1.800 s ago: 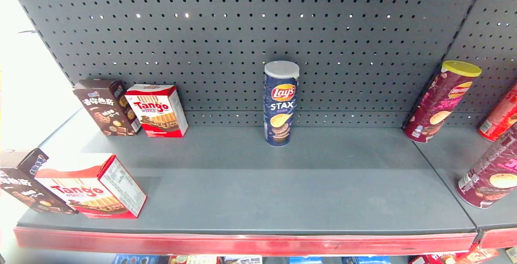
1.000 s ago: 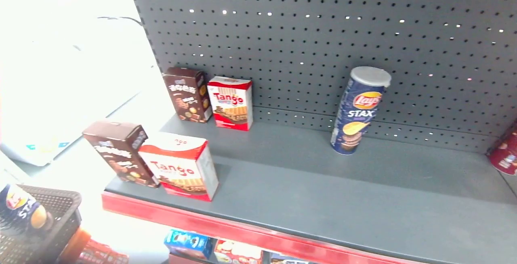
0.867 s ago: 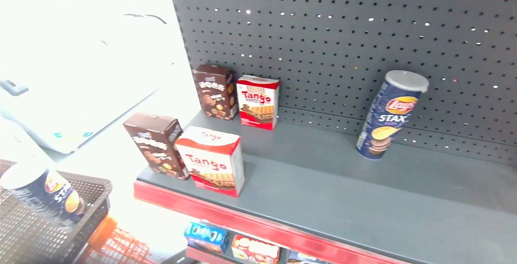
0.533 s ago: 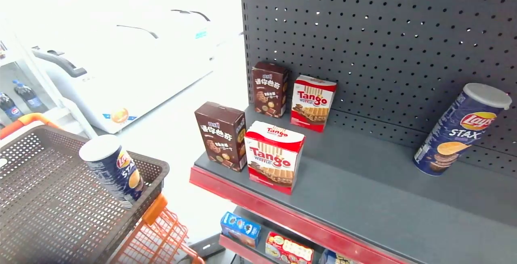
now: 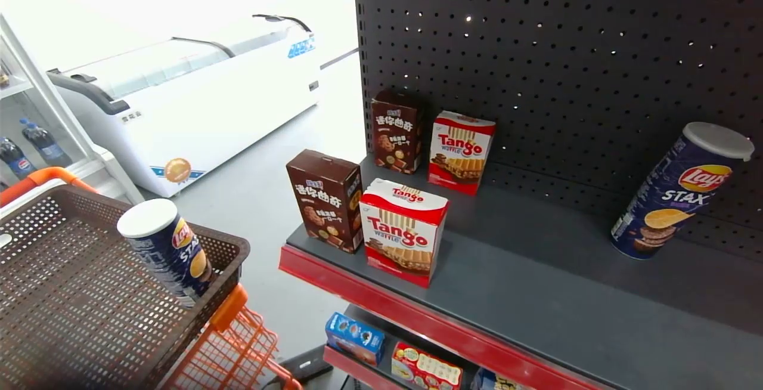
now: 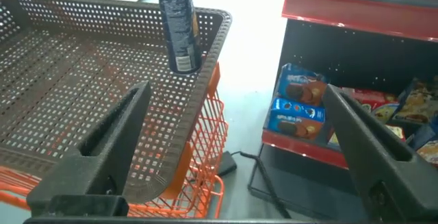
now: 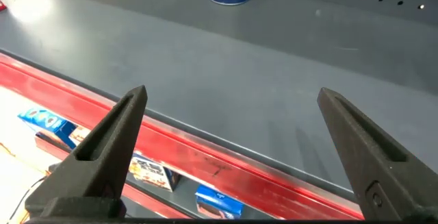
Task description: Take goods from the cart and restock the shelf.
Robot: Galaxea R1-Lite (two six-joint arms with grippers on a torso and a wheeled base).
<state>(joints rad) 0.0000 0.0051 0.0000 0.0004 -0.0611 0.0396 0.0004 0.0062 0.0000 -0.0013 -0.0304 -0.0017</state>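
One chip can stands upright in the corner of the cart nearest the shelf, not yet picked up. The left gripper hangs near the cart's edge, wide open and empty, well short of the can. A matching can stands at the back of the shelf, well apart from the snack boxes at its end. The right gripper is over the shelf's front edge, also wide open and holding nothing. Restocking looks partly done: the cart's can has yet to be grasped, carried over and set on the bare stretch, probably beside its match.
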